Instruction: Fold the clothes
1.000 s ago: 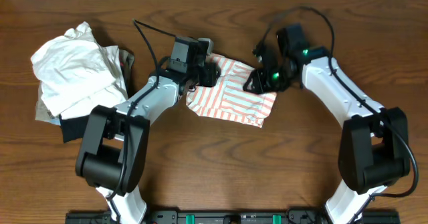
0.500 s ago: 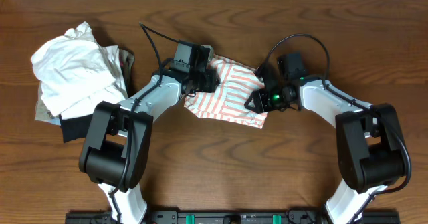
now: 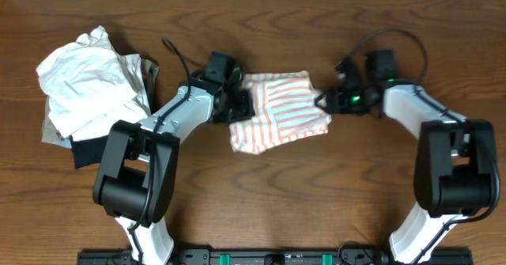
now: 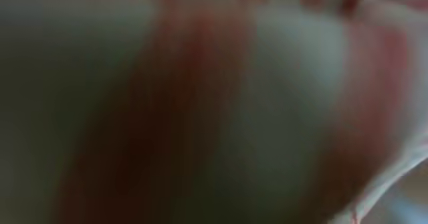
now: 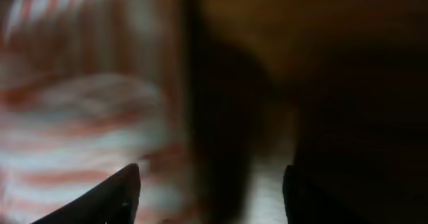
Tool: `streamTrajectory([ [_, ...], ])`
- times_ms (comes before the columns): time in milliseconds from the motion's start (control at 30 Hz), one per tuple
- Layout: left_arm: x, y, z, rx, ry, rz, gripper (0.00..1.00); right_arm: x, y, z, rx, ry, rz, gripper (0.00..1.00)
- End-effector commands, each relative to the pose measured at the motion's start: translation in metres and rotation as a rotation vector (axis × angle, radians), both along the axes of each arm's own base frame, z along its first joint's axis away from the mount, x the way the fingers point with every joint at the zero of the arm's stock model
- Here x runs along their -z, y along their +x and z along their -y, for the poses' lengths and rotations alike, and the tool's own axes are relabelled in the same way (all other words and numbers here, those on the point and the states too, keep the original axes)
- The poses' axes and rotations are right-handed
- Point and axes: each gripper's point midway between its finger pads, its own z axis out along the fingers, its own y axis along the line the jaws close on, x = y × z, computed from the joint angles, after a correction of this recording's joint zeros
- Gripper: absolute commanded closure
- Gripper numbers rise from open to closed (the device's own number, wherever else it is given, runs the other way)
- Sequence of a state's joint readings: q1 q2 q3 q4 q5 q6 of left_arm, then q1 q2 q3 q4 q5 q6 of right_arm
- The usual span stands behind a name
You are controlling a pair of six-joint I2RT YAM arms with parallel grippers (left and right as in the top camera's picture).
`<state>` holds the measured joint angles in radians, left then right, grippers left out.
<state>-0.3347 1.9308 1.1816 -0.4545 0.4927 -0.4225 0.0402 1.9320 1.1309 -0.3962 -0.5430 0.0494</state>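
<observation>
The white shirt with salmon-orange stripes (image 3: 278,111) lies folded into a rough square at the middle of the table. It fills the left wrist view (image 4: 281,83) as a blur. It also shows at the left of the right wrist view (image 5: 80,103). My left gripper (image 3: 239,105) is at the shirt's left edge, and cloth hides its jaws. My right gripper (image 3: 326,101) sits just off the shirt's right edge. Its jaws (image 5: 207,180) are open wide and empty over the shirt's edge and bare wood.
A heap of plain white garments (image 3: 87,75) lies at the far left of the wooden table (image 3: 261,194). A beige piece (image 3: 147,69) and a black piece (image 3: 85,151) lie under the heap. Arm cables loop above both wrists.
The shirt went from a skewed shape to a squarer fold. My right gripper drew back to the right off the cloth. My left gripper shifted slightly down along the left edge.
</observation>
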Motion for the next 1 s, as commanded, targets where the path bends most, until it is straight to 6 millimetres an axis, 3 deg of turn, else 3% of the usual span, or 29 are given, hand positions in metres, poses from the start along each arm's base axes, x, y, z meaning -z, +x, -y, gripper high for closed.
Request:
streamTrajectory([
  [0,0.017,-0.058,0.016,-0.040,-0.117,-0.314,0.82,-0.017,0.025,0.010,0.023,0.022,0.054,0.32],
  [67,0.009,-0.066,0.026,-0.020,-0.176,-0.351,0.87,-0.026,0.031,0.008,0.015,0.038,0.070,0.31],
  [167,-0.002,-0.069,0.034,0.023,-0.216,-0.337,0.88,-0.036,0.036,0.007,0.014,0.038,0.078,0.30],
  [333,-0.045,-0.053,0.035,0.102,-0.234,-0.131,0.87,-0.056,0.031,0.007,-0.046,0.013,0.083,0.29],
  [367,-0.057,-0.046,0.031,0.102,-0.209,-0.064,0.87,-0.060,0.028,0.008,-0.060,0.008,0.078,0.29],
  [400,-0.082,-0.032,0.021,0.102,-0.151,0.091,0.87,-0.070,0.020,0.008,-0.084,-0.001,0.064,0.27],
  [600,-0.152,0.013,-0.023,0.020,0.091,0.527,0.83,-0.098,-0.009,0.002,-0.130,0.030,0.022,0.28],
  [733,-0.155,0.024,-0.021,0.040,0.102,0.585,0.83,-0.102,-0.030,-0.008,-0.158,0.069,-0.047,0.41],
  [867,-0.128,0.033,-0.017,0.050,0.115,0.538,0.83,-0.093,-0.050,-0.023,-0.215,0.065,-0.100,0.62],
  [967,-0.105,0.036,-0.005,0.089,0.073,0.493,0.83,-0.083,-0.061,-0.037,-0.257,0.064,-0.118,0.66],
])
